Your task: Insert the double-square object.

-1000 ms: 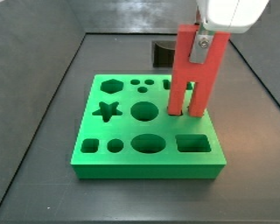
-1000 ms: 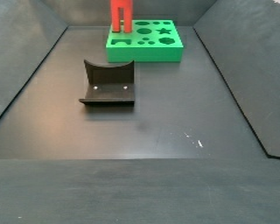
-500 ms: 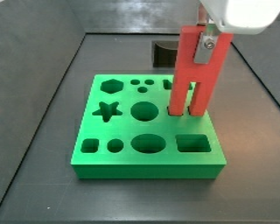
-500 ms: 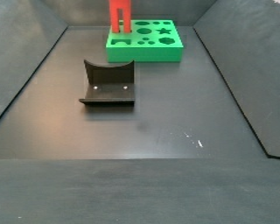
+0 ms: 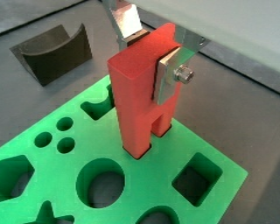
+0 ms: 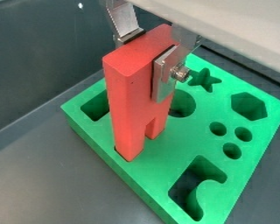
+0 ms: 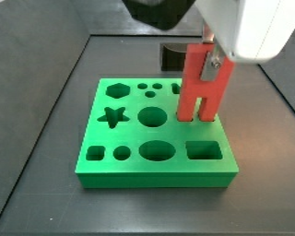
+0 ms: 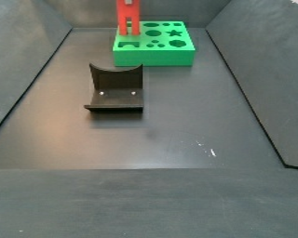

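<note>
I am holding the double-square object upright, its long axis running straight up and down, joined end up between my fingers and the two prongs pointing down at the green block.

Going left to right in a side view, the green block fills the middle of the frame with its star, hexagon and round holes on the left. The red-orange piece is standing over the block's right side, right of the large round hole and above the square hole near the lower right corner. My gripper is sitting at the top right of the frame, directly over the piece.

The coming move turns on whether the prong tips are lined up with their cutout. In both wrist views the prongs are meeting the block's top at a dark opening, and I judge they are partway into it rather than seated, since the upper part of the piece is still standing clear above the surface. So the remaining travel looks to be straight down along the long axis.

My fingers are closed narrowly on the upper part of the piece, one silver plate pressed flat against its side face and the opposite one mostly hidden behind it.

In a side view the fixture is standing on the floor at centre left, well apart from the block at the top of the frame.
</note>
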You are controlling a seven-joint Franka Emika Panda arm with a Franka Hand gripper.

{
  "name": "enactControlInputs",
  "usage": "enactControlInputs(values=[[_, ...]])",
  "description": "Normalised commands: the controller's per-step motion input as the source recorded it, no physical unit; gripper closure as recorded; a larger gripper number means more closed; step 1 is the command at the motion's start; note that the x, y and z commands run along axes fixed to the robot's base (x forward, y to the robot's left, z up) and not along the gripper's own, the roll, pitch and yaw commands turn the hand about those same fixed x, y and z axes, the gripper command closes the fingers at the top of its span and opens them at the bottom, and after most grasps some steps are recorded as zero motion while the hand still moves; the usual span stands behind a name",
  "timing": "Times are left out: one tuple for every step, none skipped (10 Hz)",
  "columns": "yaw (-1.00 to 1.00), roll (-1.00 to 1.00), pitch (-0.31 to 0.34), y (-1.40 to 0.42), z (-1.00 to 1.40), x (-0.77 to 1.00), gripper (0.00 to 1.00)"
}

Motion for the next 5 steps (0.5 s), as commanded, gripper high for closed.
enactControlInputs(values=[[0.0,0.08,0.033,0.0,-0.31,0.16,1.0],[0.0,0.05,0.004,0.0,-0.32,0.14,1.0],[0.0,0.0,0.0,0.0,-0.33,0.12,1.0],[0.0,0.0,0.0,0.0,-0.32,0.09,1.0],[0.0,0.0,0.0,0.0,-0.31,0.08,1.0]])
